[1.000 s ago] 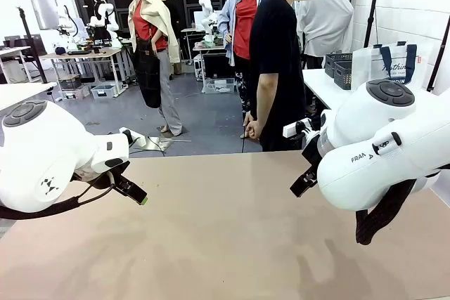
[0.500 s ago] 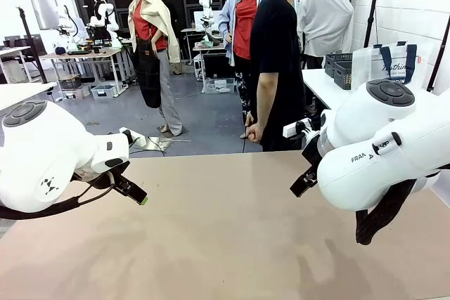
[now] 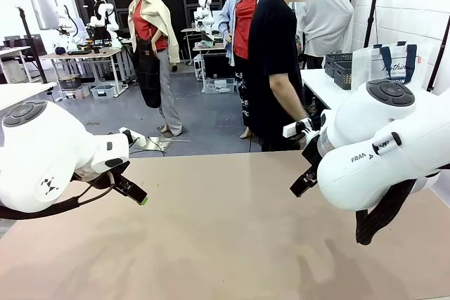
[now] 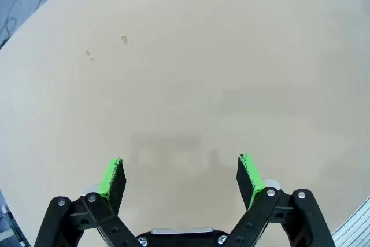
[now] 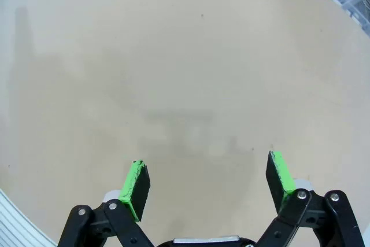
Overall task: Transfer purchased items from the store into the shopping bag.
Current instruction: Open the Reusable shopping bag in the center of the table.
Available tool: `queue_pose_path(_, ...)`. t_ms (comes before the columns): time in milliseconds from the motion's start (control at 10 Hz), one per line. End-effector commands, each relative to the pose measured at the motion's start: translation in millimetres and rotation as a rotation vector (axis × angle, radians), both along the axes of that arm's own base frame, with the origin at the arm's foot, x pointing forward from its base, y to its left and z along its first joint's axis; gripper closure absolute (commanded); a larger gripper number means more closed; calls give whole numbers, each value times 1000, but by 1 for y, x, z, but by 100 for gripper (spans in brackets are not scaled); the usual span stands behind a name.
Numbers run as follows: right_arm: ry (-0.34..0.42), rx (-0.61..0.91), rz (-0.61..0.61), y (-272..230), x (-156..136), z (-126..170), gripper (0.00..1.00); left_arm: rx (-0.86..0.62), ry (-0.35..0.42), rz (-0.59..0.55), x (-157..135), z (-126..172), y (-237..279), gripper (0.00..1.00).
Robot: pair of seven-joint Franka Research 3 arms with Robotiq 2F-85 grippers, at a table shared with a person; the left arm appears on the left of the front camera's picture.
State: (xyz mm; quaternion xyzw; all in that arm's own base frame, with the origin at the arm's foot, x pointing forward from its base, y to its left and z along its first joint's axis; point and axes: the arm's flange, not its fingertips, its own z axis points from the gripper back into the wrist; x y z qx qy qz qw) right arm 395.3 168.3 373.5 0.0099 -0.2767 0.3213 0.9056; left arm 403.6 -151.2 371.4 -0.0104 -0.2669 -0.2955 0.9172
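While we are looking across the bench (image 3: 225, 244), its tan top is stretching from our side to the far edge. Our left arm (image 3: 42, 163) is hanging over the bench's left side and our right arm (image 3: 383, 152) over its right side, the two well apart. A person (image 3: 274, 61) in a black shirt is standing just beyond the far edge, with one arm lowered toward the right.

To that person's right, a white side bench (image 3: 322, 89) is carrying the task's things. The bag (image 3: 387, 64), translucent with navy handles, is standing upright behind our right arm, which is hiding its lower part. The basket (image 3: 342, 74), dark and openwork, is sitting just beside the bag, on the side nearer the person. We are not able to tell what the basket is holding, as it is showing too small.

The left end effector (image 4: 180, 165) is hovering above the bench with its jaws spread wide and nothing between them, its green pads (image 4: 113, 174) facing each other across the tan surface. The right end effector (image 5: 207, 167) is likewise standing wide apart over the bench, gripping nothing. A few small marks (image 4: 124, 39) are dotting the bench ahead of the left end effector.
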Motion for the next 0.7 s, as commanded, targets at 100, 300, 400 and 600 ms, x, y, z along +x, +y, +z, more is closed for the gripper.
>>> queue_pose_path(100, 0, 0, 0, 0, 0, 0, 0, 0, 0, 1, 0, 0, 1, 0)
queue_pose_path(300, 0, 0, 0, 0, 0, 0, 0, 0, 0, 1, 0, 0, 1, 0)
queue_pose_path(400, 0, 0, 0, 0, 0, 0, 0, 0, 0, 1, 0, 0, 1, 0)
queue_pose_path(600, 0, 0, 0, 0, 0, 0, 0, 0, 0, 1, 0, 0, 1, 0)
